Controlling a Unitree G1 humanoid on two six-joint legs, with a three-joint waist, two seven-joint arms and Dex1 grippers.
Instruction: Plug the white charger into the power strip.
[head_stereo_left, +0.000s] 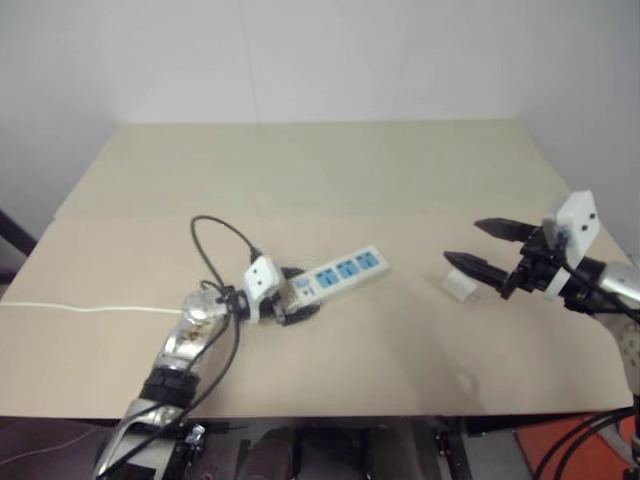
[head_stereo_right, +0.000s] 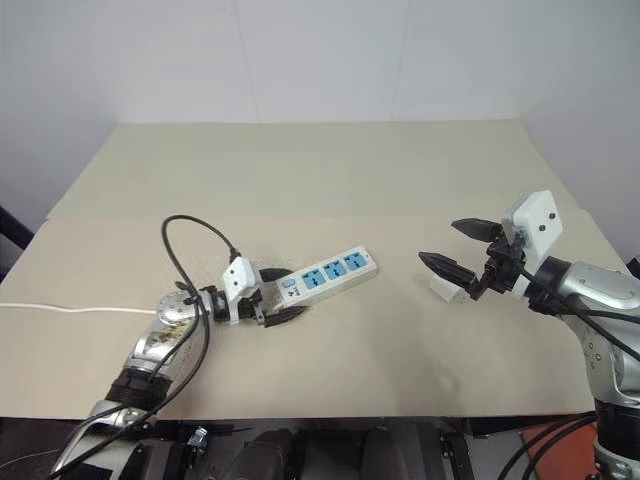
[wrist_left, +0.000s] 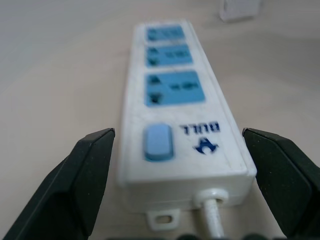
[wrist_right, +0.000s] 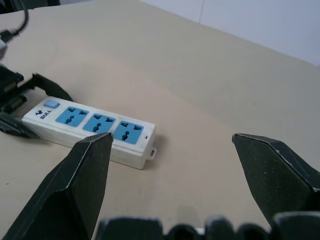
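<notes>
Charger (head_stereo_left: 460, 285) lies loose on the worktop (head_stereo_left: 400, 180), below the released right gripper (head_stereo_left: 482, 248): likely light, rigid, slick; pinch its flat sides. Left gripper (wrist_left: 175, 165), jaws spread, straddles the strip (head_stereo_left: 340, 273).

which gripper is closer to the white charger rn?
Right. The right gripper hangs open just over the white charger. The left gripper is far across the table, open jaws straddling the switch end of the power strip.
</notes>
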